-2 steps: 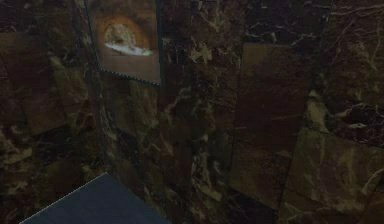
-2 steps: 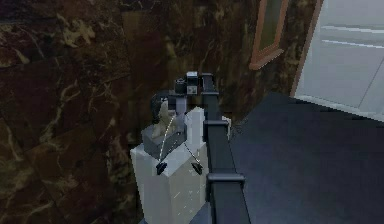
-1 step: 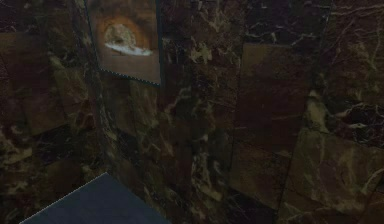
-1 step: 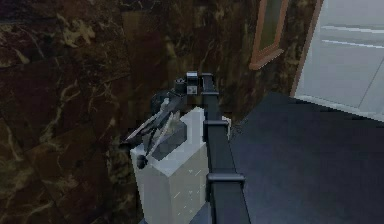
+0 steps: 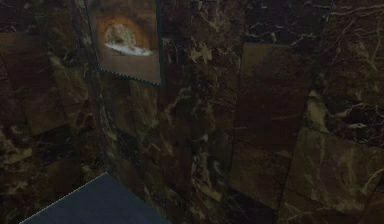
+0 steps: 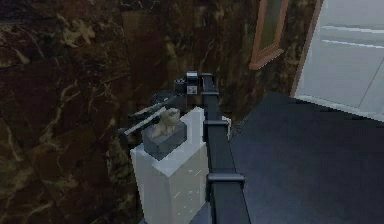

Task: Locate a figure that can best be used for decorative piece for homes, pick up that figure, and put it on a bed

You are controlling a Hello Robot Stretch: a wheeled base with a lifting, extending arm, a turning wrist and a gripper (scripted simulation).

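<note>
In the arm side view the dark arm bar (image 6: 222, 160) rises from the bottom edge, with the gripper (image 6: 138, 120) at its far end, reaching left toward a dark marble wall (image 6: 70, 90). At or just behind the fingers a small beige lump (image 6: 169, 122) sits on a dark grey block (image 6: 165, 142). Both rest on top of a tall white stand (image 6: 172, 190). The lump's shape is too small to name as a figure. I cannot tell whether the gripper holds anything or touches the lump.
Dark marble wall (image 5: 250, 110) stands close ahead, with a framed picture (image 5: 126, 40) hung high on it and a strip of dark floor (image 5: 95, 205) at the bottom. To the side are a white door (image 6: 350, 55), a wood-framed panel (image 6: 268, 35) and dark floor (image 6: 300, 155).
</note>
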